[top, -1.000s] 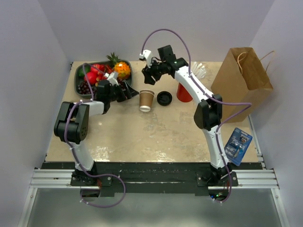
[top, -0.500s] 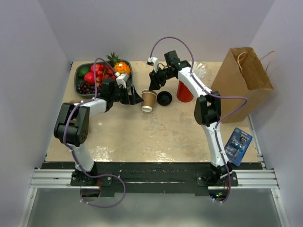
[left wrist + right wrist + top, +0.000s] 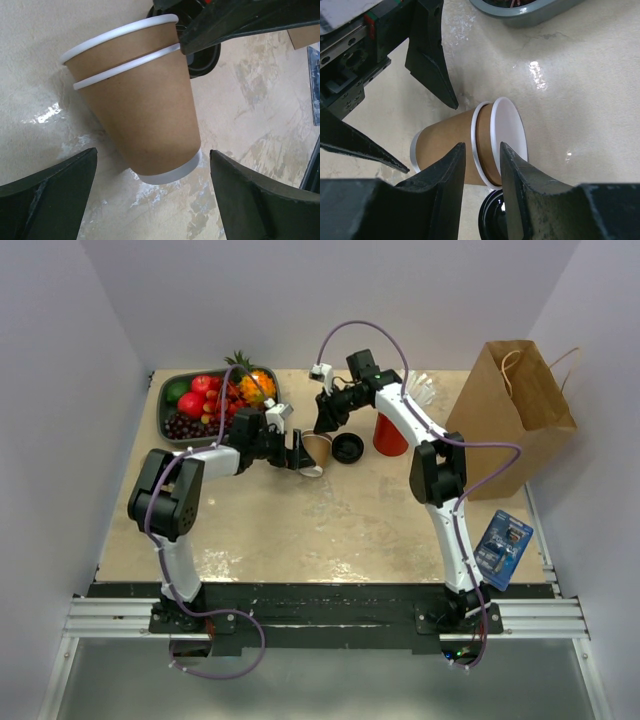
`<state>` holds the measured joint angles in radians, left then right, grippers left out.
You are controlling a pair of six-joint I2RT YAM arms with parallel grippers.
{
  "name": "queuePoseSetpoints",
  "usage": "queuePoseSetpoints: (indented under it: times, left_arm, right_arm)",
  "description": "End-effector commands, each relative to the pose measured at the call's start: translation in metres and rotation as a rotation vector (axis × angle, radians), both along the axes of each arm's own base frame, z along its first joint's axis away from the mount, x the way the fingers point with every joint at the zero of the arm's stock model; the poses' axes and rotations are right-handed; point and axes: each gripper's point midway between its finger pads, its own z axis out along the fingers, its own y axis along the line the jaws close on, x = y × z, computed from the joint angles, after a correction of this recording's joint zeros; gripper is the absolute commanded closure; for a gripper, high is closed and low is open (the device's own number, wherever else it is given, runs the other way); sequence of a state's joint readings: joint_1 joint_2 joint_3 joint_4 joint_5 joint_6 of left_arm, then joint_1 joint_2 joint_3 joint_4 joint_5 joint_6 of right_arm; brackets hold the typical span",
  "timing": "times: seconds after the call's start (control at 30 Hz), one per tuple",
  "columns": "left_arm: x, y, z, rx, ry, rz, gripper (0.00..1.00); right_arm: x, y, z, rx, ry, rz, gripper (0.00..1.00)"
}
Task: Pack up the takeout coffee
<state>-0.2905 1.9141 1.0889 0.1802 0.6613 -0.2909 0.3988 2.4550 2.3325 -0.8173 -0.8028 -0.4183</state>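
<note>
The takeout coffee is a brown paper cup [image 3: 318, 446] with white rims, in fact two cups nested, lying on its side mid-table with no lid on. Its round black lid [image 3: 348, 448] lies on the table just to its right. My left gripper [image 3: 300, 454] is open at the cup's left side. In the left wrist view the cup [image 3: 145, 110] lies between and just beyond the gripper's [image 3: 153, 152] wide-spread fingers. My right gripper [image 3: 325, 423] hangs over the cup's top. In the right wrist view the gripper's [image 3: 481, 147] fingers stand narrowly apart over the cup's [image 3: 445, 145] two rims, with the lid [image 3: 492, 220] below.
A grey tray of fruit [image 3: 172, 410] sits at the back left. A taller red cup [image 3: 388, 434] with white straws stands right of the lid. An open brown paper bag [image 3: 515, 405] stands at the right. A blue packet [image 3: 503, 545] lies by the right edge.
My left gripper has moved right, from beside the fruit tray up to the cup. My right gripper came down and forward over the cup, and is now closing.
</note>
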Motion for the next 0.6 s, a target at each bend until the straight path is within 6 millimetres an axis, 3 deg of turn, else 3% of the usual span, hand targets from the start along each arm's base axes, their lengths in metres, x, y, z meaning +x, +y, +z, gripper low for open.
queuePoseSetpoints:
  times: [0.0,0.2,0.57]
  left_arm:
    - [0.016,0.0,0.006,0.018,-0.052,0.005,0.02]
    - [0.012,0.001,0.001,0.039,-0.06,-0.017,0.13]
    - [0.011,0.012,-0.002,0.113,-0.102,-0.042,0.23]
  right_arm:
    - [0.001,0.001,-0.01,0.001,0.022,-0.003,0.63]
    - [0.005,0.006,-0.015,0.031,0.056,-0.03,0.66]
    - [-0.01,0.009,-0.009,0.095,0.159,-0.007,0.83]
